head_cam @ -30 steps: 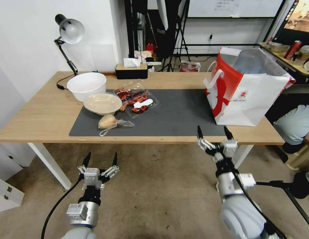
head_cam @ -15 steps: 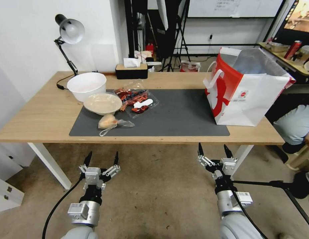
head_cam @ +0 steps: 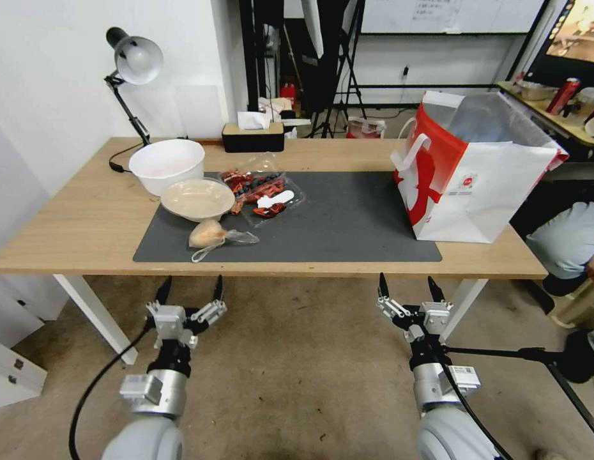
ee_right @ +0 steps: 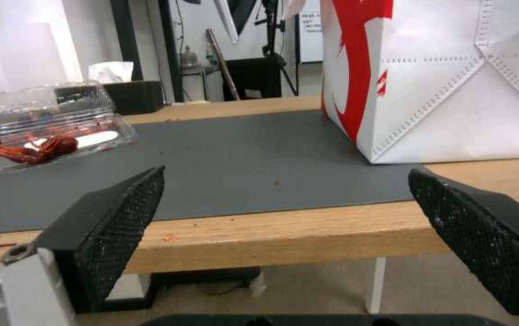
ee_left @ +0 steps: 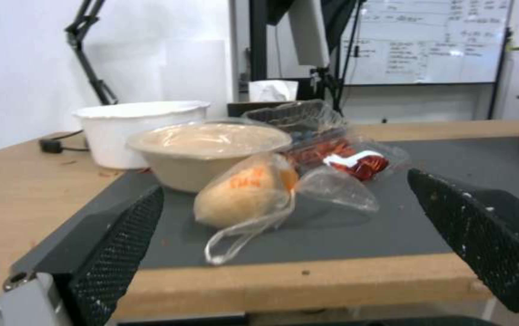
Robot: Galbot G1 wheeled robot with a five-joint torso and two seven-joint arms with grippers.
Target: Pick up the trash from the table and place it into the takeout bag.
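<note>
While both claws, left claw (head_cam: pixel 189 289) and right claw (head_cam: pixel 404 287), hang open in front of the counter (head_cam: pixel 67 223) edge, the takeout bag (head_cam: pixel 495 185) shows some of its inside.

Right hand (head_cam: pixel 405 287), a second ago raised with its fingertips over the near edge of the counter (head_cam: pixel 73 236) in front of the takeout bag (head_cam: pixel 482 185), now sits lower and closer to the robot, in front of the counter edge over the floor, fingers spread as before. Most of that drop falls in the first half second; since then only a slight shift. Left hand (head_cam: pixel 190 287) rises a little toward the counter edge in the last half second, in front of the knotted clear bag (head_cam: pixel 211 235).
</note>
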